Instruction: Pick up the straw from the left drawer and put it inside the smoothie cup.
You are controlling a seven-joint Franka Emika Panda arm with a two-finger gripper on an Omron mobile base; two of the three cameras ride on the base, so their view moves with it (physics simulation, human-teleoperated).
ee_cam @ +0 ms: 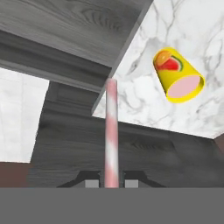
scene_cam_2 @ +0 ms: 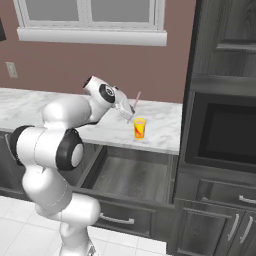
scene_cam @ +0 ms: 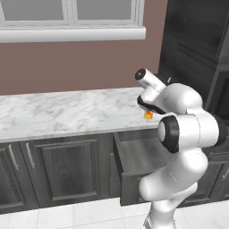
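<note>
Straw (ee_cam: 111,131) sitting clamped between the jaws, rising straight up the middle of the hand view, pale pink with faint white banding, very thin and rigid-looking. Seen from the right base view (scene_cam_2: 135,102) as a slim pink stick poking up beyond the gripper (scene_cam_2: 125,111), above the surface (scene_cam_2: 45,107) and just left of and above the cup (scene_cam_2: 140,128). Cup standing upright near the surface's front edge, yellow, tapered, wider at the rim, pink inside, with a red-orange fruit mark on its side; in the hand view (ee_cam: 178,75) lying off to the right of the straw's line, not under its tip. Drawer (scene_cam_2: 131,176) hanging open below, bare inside as far as visible. Carrying step looking well along, insertion not yet done. Judging the next move: shifting the hand until the straw's free end lines up over the cup's mouth, tilting toward vertical, then lowering slowly so the tip enters without nudging the rim. Light cup likely tipping or sliding under a sideways push, so keeping the approach centred and from above. Releasing only once the straw is well inside and leaning on the rim.
</note>
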